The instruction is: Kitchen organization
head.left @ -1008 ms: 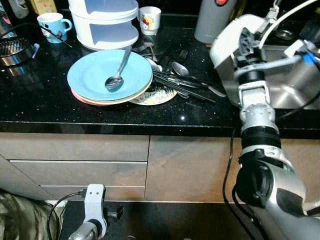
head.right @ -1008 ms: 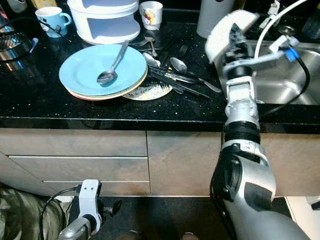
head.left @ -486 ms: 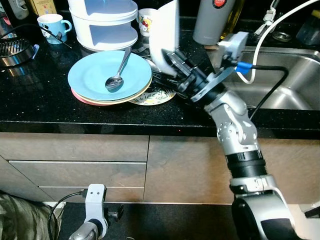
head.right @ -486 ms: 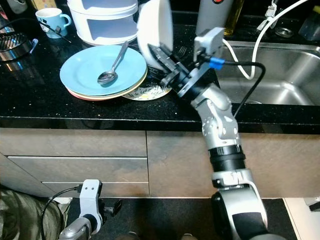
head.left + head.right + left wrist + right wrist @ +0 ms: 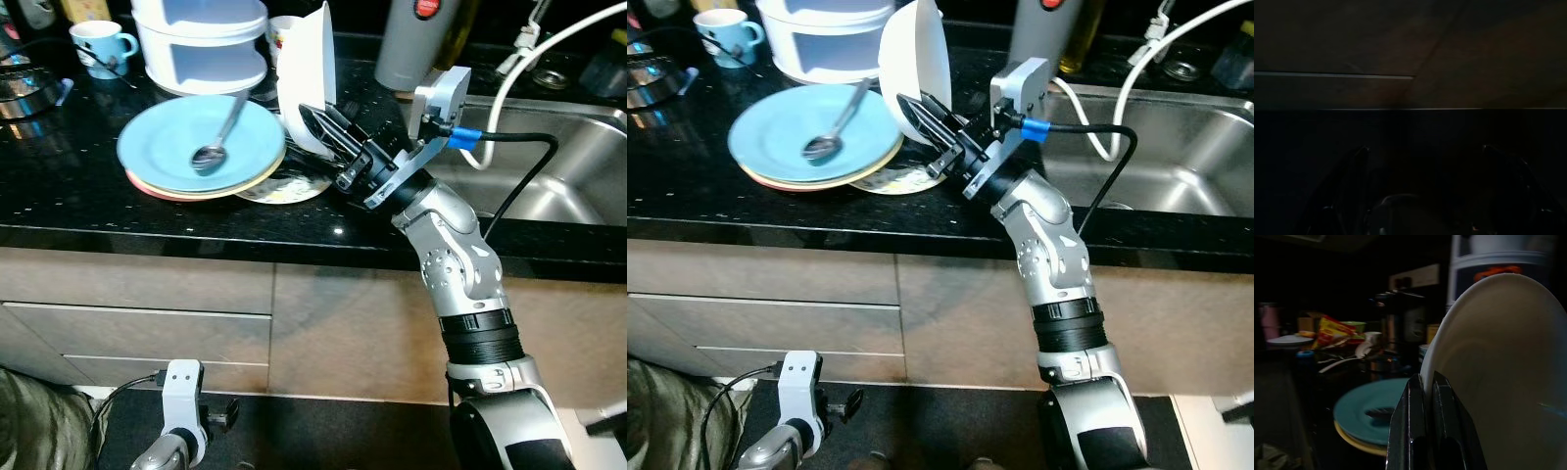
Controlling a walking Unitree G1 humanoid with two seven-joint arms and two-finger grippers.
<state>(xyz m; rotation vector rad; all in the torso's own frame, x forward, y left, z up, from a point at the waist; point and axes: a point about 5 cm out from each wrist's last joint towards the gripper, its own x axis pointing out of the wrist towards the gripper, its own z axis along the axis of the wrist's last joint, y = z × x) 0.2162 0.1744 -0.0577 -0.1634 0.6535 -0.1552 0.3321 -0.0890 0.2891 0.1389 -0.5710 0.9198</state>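
The right end effector (image 5: 315, 125) pinches the lower rim of a white bowl (image 5: 307, 76) between its two black fingers (image 5: 1418, 431), which are pressed close on the bowl's edge. The bowl stands almost upright, on its edge, above the black table (image 5: 69, 186), just beside the right side of a stack of plates. In the right wrist view the white bowl (image 5: 1498, 377) stands tall next to the fingers. The silver right arm reaches from the lower right up and to the left over the table's front edge, with a cable with a blue plug along its wrist.

The top of the stack is a light blue plate (image 5: 201, 145), and a spoon (image 5: 217, 135) lies in it with its bowl toward the front. Under the blue plate the rims of more plates show, and a small patterned plate (image 5: 289, 184) lies between the stack and the end effector. Behind the stack stands a white tiered container (image 5: 201, 44), and at the far left a blue mug (image 5: 96, 47). A grey cylinder (image 5: 416, 44) stands behind the arm, and the steel sink (image 5: 568, 166) is on the right.

The left end effector (image 5: 181, 406) hangs low in front of the drawers; its wrist view is very dark, but its fingers show spread apart.
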